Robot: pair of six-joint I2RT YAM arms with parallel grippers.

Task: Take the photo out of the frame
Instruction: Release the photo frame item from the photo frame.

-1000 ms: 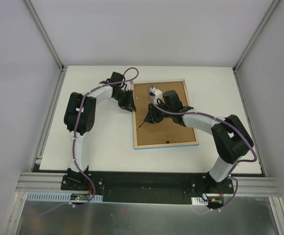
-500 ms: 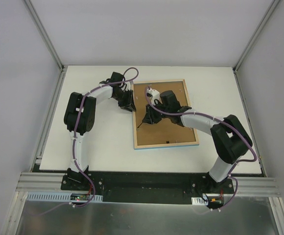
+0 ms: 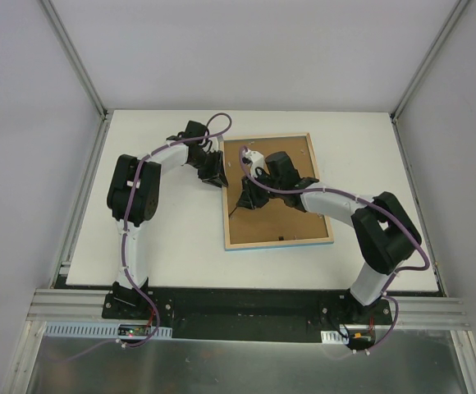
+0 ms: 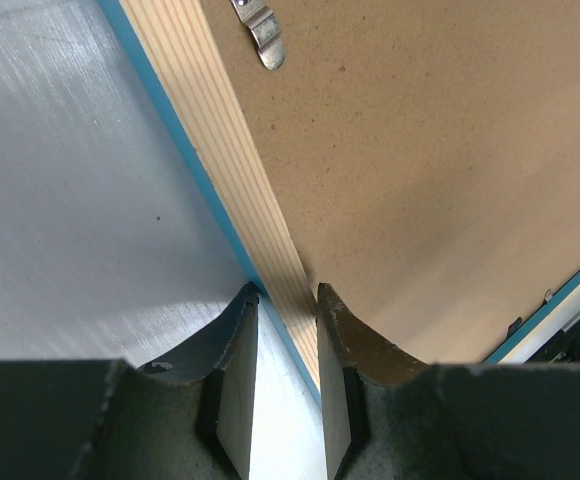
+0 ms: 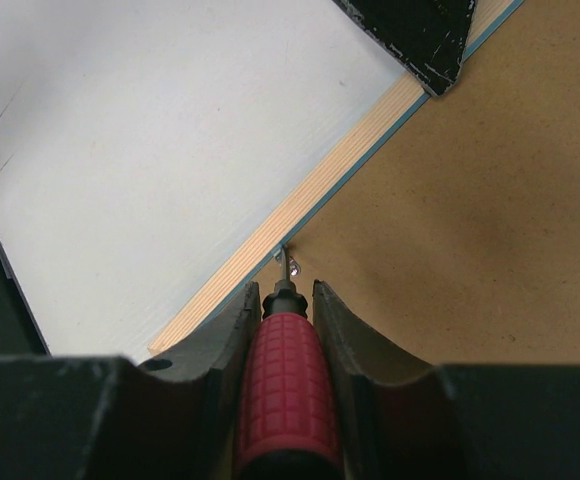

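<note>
Top external view: at left, the left gripper [image 3: 215,174] is clamped on the left rim of the frame [image 3: 281,223], which lies face down on the white table [image 3: 164,238] with its brown back panel up. In the left wrist view its fingers [image 4: 232,345] straddle the pale wood rim. At right, the right gripper [image 3: 253,195] grips a red-handled screwdriver [image 5: 285,385], tip at a small metal tab [image 5: 292,266] beside the rim. The photo cannot be seen.

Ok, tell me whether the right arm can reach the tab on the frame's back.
Likely yes: the screwdriver in the right gripper points at the tab on the frame, nothing between them.
</note>
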